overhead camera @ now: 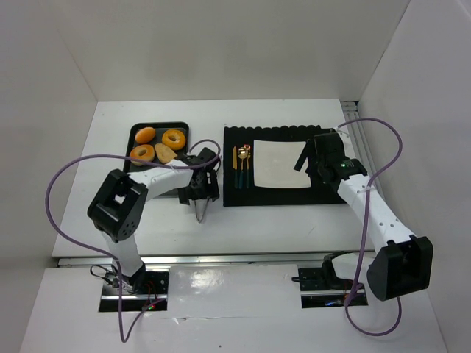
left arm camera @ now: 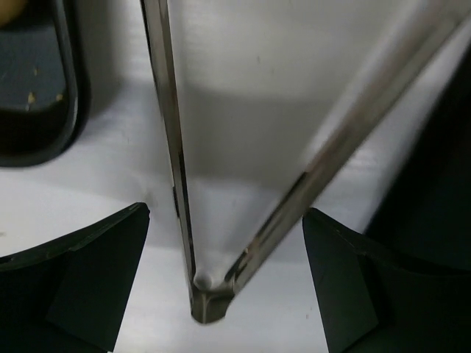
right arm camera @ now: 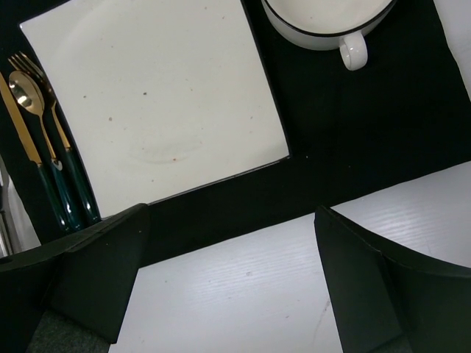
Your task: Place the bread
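Note:
Several pieces of bread, ring-shaped ones [overhead camera: 174, 139] among them, lie on a black tray [overhead camera: 135, 130] at the back left. Metal tongs [overhead camera: 199, 209] lie on the table in front of the tray. My left gripper [overhead camera: 200, 195] is open and straddles the tongs [left arm camera: 210, 294] near their hinge, with both fingers clear of the arms. A white square plate [overhead camera: 278, 163] lies empty on a black mat [overhead camera: 243, 197]. My right gripper [overhead camera: 307, 162] is open and empty above the plate's near right corner [right arm camera: 162, 95].
Gold and green cutlery [overhead camera: 243, 165] lies on the mat left of the plate, and it shows in the right wrist view [right arm camera: 44, 147]. A white cup [right arm camera: 335, 26] stands to the right of the plate. The tray's corner [left arm camera: 37, 88] shows in the left wrist view. Walls enclose the table.

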